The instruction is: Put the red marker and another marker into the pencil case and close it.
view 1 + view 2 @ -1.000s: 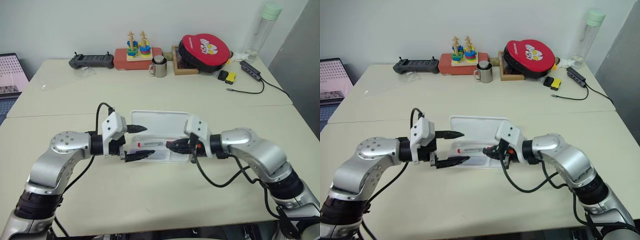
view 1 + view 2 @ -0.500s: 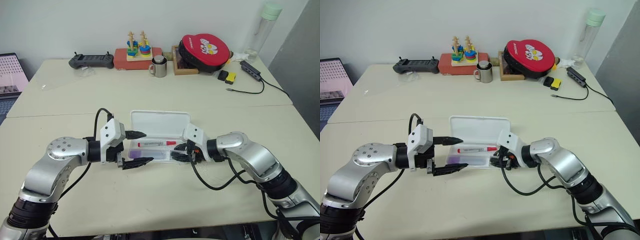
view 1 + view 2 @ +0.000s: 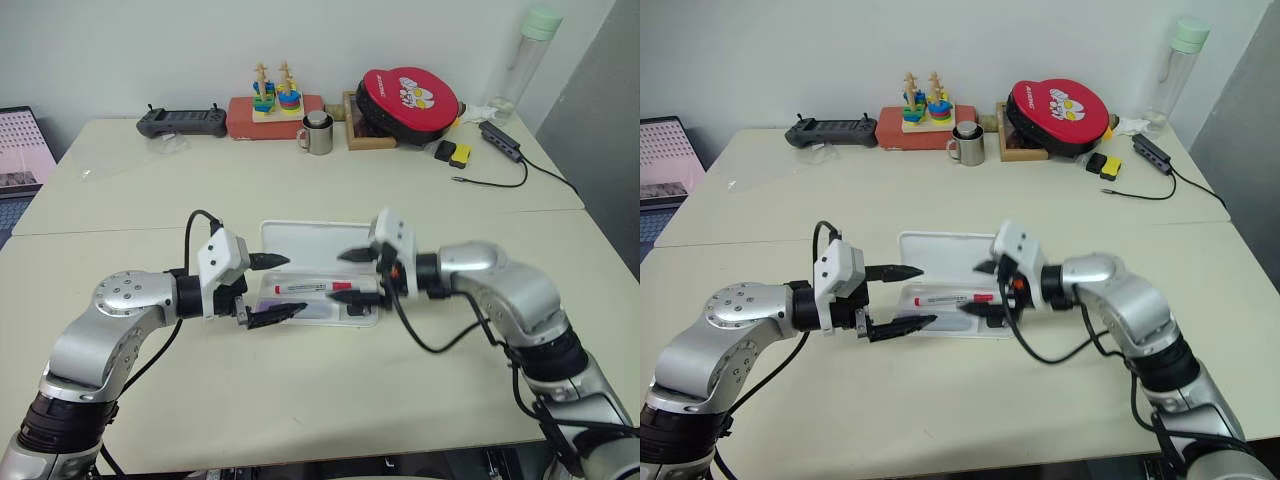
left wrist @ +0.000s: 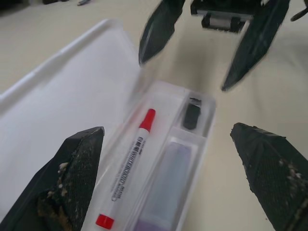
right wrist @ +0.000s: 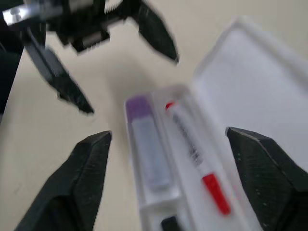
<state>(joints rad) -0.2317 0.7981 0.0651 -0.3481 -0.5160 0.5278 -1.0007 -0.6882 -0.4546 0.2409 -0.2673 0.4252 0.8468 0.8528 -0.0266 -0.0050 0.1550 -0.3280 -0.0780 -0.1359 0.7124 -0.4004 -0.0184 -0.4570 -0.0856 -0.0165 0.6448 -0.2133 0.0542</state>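
Inside, tray: flat white plastic hinged pencil case (image 3: 318,262), lid up, holds slim white red-capped marker (image 4: 128,165), stubby lilac marker (image 4: 164,184), small black object (image 4: 191,116).
Claws: left claw (image 3: 270,290) and right claw (image 3: 347,276) released, at either end of the case.

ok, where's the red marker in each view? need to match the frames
Left eye: red marker in the case tray, between the grippers.
Right eye: same tray, back lane.
Left wrist: lower centre, slanted.
Right wrist: centre-right, slanted.
Shared landmark: lilac marker lying beside it.
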